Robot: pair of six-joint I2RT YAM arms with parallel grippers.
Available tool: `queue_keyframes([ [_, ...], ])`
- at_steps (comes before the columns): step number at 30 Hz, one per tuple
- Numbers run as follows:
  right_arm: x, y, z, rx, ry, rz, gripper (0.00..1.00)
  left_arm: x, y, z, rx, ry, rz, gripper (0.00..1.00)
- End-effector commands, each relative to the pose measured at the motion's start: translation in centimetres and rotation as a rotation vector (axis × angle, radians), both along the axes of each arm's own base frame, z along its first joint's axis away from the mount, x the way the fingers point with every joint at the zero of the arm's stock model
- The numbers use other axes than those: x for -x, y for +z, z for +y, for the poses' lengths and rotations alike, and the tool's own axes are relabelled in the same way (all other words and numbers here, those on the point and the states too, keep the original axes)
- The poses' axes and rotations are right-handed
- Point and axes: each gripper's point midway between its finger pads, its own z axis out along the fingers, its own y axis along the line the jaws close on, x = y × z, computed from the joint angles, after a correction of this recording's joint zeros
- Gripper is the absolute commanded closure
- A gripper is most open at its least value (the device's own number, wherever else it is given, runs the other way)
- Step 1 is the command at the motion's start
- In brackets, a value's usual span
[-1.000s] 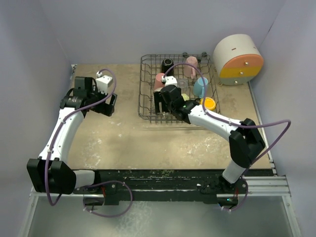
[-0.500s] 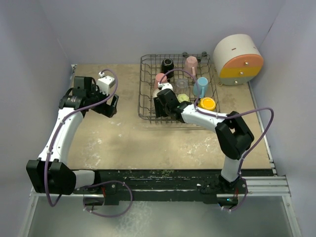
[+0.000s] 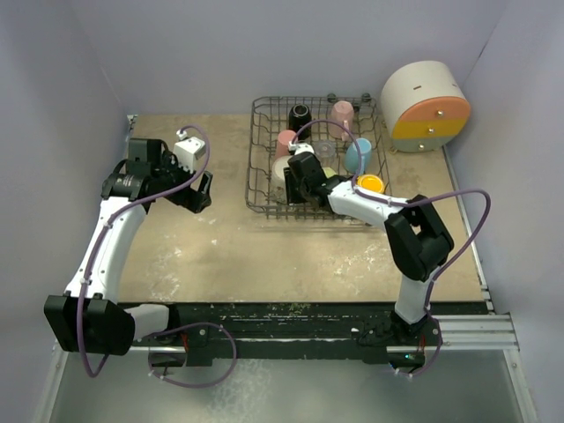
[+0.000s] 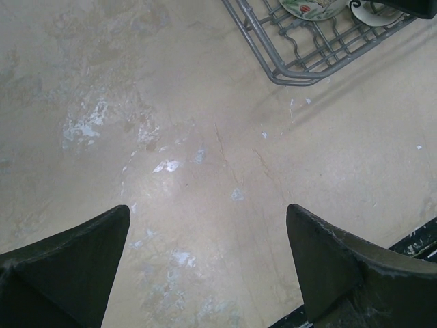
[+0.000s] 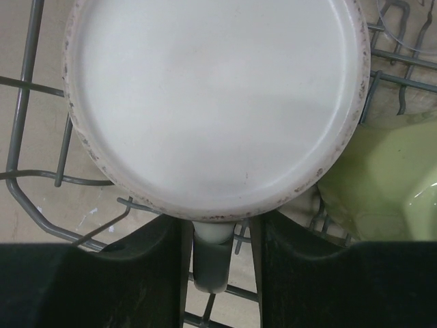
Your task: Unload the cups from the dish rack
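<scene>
Overhead, the left gripper (image 3: 199, 189) hangs above bare tabletop (image 3: 229, 251), well apart from the dish rack (image 3: 304, 99). The right gripper (image 3: 293, 178) reaches into the rack's near-left part, at a white cup (image 3: 281, 166). A salmon tumbler (image 3: 286, 139), black mug (image 3: 300, 115), pink mug (image 3: 342, 111), light blue cup (image 3: 359, 155) and yellow-orange cup (image 3: 372, 184) stand elsewhere in the rack.

From the left wrist, both fingers (image 4: 68, 270) are spread wide with nothing between them, and a rack corner shows at upper right.

From the right wrist, the fingers (image 5: 140, 277) are closing around the white cup's handle, with a gap still on its right side. The cup's flat base faces the camera, and a pale yellow-green cup (image 5: 382, 184) sits just beside it.
</scene>
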Motion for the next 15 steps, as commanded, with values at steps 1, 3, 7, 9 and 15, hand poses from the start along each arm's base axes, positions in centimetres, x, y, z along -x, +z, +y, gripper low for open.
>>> queue_keyframes([
  [1, -1.3, 2.1, 1.0, -0.031, 0.007, -0.057, 0.63, -0.3, 2.7, -0.7, 0.033, -0.036, -0.082, 0.01],
  [3, -1.3, 2.4, 1.0, -0.030, 0.003, -0.063, 0.70, -0.3, 2.8, -0.7, 0.036, -0.040, -0.086, 0.01],
  [7, -2.3, 5.2, 0.2, -0.023, -0.039, -0.137, 0.89, 0.1, 2.5, -1.0, 0.044, -0.061, -0.086, 0.01],
  [9, -2.4, 7.4, 0.3, -0.046, -0.039, -0.177, 0.96, 0.5, 2.5, -1.3, 0.053, -0.082, -0.092, 0.01],
  [15, -2.5, 12.6, 0.1, -0.102, -0.049, -0.274, 1.00, 1.3, 2.6, -1.7, 0.052, -0.136, -0.123, 0.01],
])
